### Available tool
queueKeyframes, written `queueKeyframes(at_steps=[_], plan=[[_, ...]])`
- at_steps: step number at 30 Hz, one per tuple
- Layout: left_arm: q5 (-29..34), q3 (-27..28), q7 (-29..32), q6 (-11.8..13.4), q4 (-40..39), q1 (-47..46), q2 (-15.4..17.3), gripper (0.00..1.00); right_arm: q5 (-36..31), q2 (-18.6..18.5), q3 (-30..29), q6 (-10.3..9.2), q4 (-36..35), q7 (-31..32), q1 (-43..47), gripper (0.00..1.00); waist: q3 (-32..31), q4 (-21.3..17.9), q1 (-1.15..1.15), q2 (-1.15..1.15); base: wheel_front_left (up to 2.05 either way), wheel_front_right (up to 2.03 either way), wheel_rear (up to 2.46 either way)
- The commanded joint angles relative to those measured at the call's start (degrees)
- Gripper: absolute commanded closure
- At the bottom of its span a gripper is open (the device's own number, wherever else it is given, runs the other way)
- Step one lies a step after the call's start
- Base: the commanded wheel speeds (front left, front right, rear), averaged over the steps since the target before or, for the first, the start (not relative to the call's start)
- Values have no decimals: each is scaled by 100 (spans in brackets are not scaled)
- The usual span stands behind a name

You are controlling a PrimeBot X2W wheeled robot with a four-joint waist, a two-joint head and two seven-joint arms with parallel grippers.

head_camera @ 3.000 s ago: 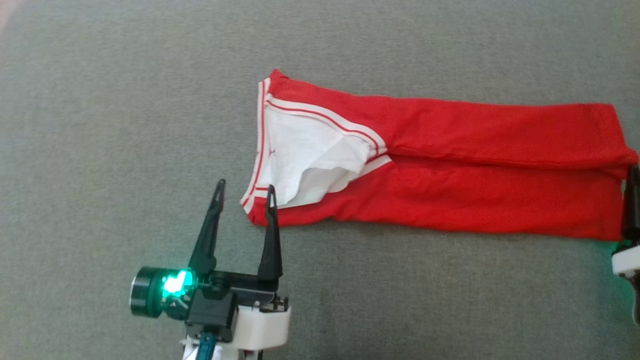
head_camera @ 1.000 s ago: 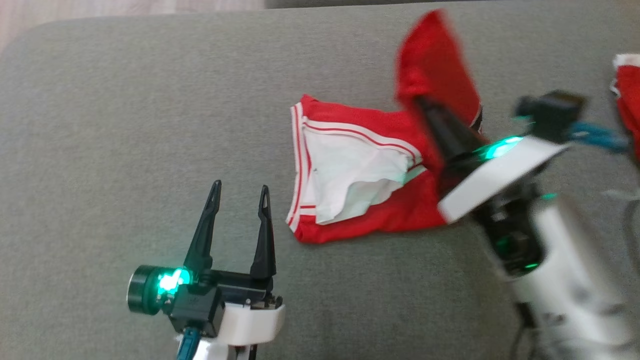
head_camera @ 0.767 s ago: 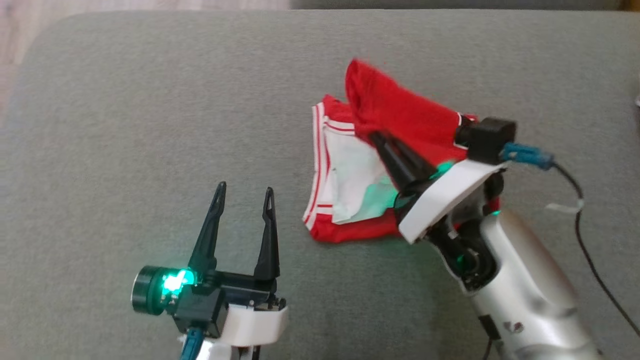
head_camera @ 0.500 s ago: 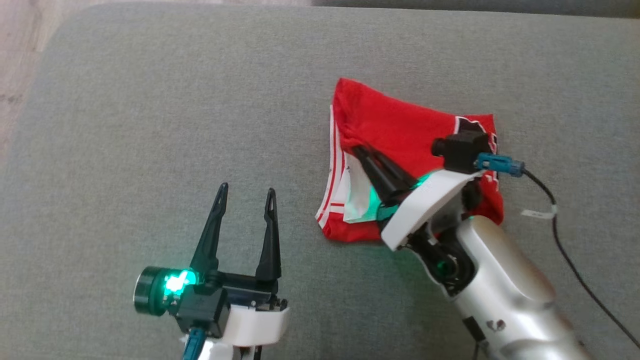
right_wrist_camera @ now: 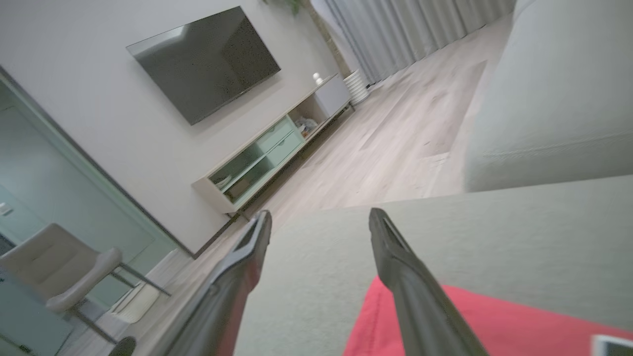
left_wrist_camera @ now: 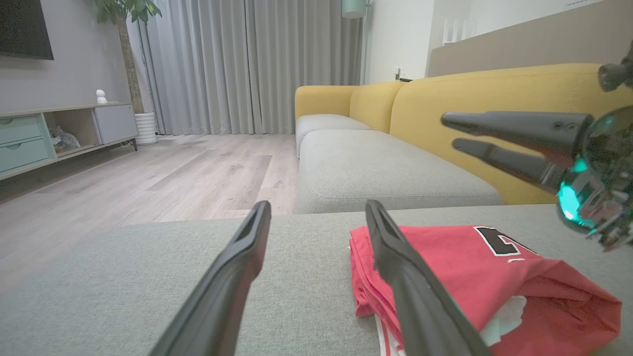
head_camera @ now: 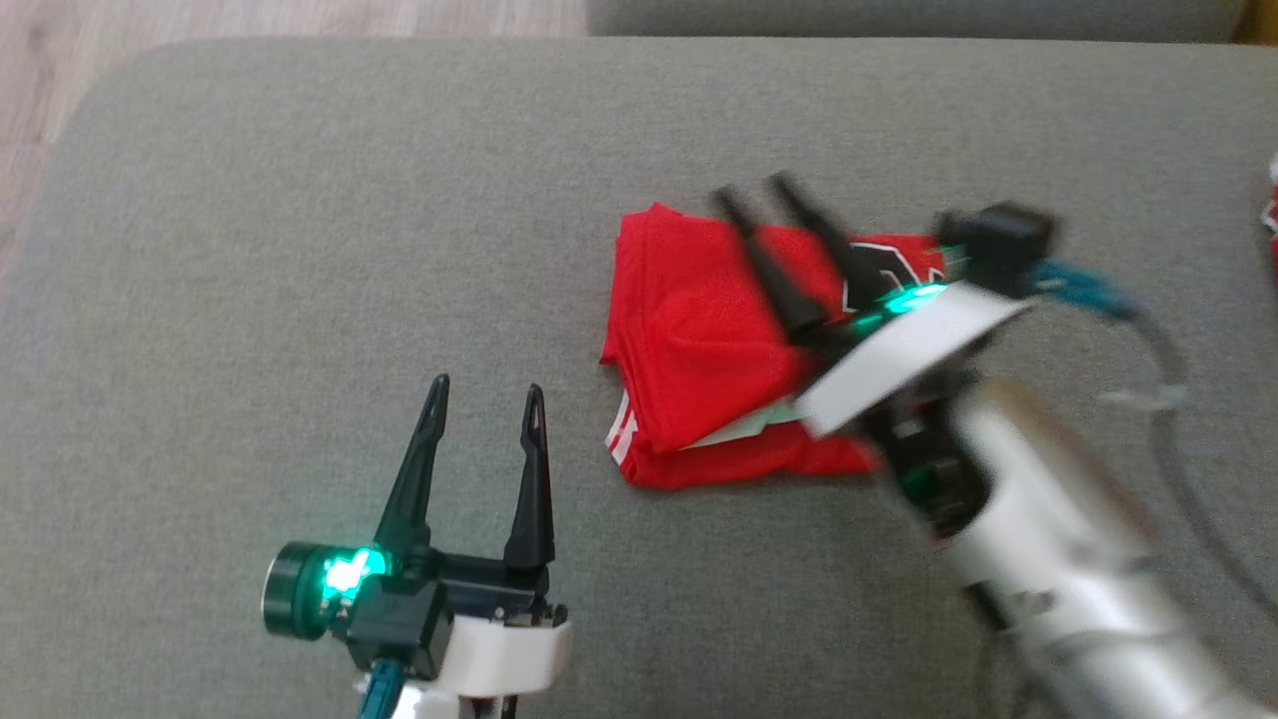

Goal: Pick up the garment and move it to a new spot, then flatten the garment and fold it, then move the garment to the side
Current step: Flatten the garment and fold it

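Note:
The red garment [head_camera: 699, 340] lies folded in half on the grey cushion [head_camera: 300, 200], its top layer covering the white lining, with a black print at its right end. My right gripper [head_camera: 754, 190] hovers above its far edge, open, with nothing between the fingers. In the right wrist view the right gripper [right_wrist_camera: 320, 213] points past the garment [right_wrist_camera: 494, 321] toward the cushion's edge. My left gripper [head_camera: 489, 386] stands open just left of the cloth, apart from it. The left wrist view has the left gripper [left_wrist_camera: 319, 207] beside the garment [left_wrist_camera: 445, 267], with the right gripper [left_wrist_camera: 450, 131] above the cloth.
The cushion's left and far edges drop to a wooden floor [head_camera: 40, 60]. A bit of red cloth [head_camera: 1272, 200] shows at the far right edge. A dark cable [head_camera: 1158, 350] trails from my right wrist. A yellow sofa [left_wrist_camera: 494, 94] stands behind.
My right gripper carried the garment's right end over to the left, laid it on the waistband half, then opened and lifted off. The head camera shifted. The left gripper stayed put.

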Motion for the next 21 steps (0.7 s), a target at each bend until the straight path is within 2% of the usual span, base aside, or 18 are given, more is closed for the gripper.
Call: queueKeyframes(at_steps=[1, 8, 9, 10, 14, 21], plan=[[47, 214, -29, -13, -154, 4, -34, 0, -7, -172, -128, -4, -236, -47, -37, 0, -68, -57, 0, 0, 0, 0, 0], [75, 277, -29, -93, -182, 95, -34, 0, 219, -1400, -870, -4, -418, 20, 404, 0, -164, -105, 0, 0, 0, 0, 0], [80, 288, -29, -107, -175, 116, -34, 0, 266, -1543, -904, -4, -434, 28, 467, 15, -174, -112, 0, 0, 0, 0, 0], [84, 297, -29, -122, -165, 135, -34, 0, 299, -1676, -914, -4, -441, 39, 517, 100, -180, -116, 0, 0, 0, 0, 0], [83, 279, -29, -167, -128, 151, -34, 0, 560, -2055, -554, -4, -505, 324, 557, 100, -178, -112, 0, 0, 0, 0, 0], [12, 67, -29, -257, -55, -1, -34, 0, 1306, -2479, 654, -4, -301, 1299, 76, 100, -35, 16, 0, 0, 0, 0, 0]])
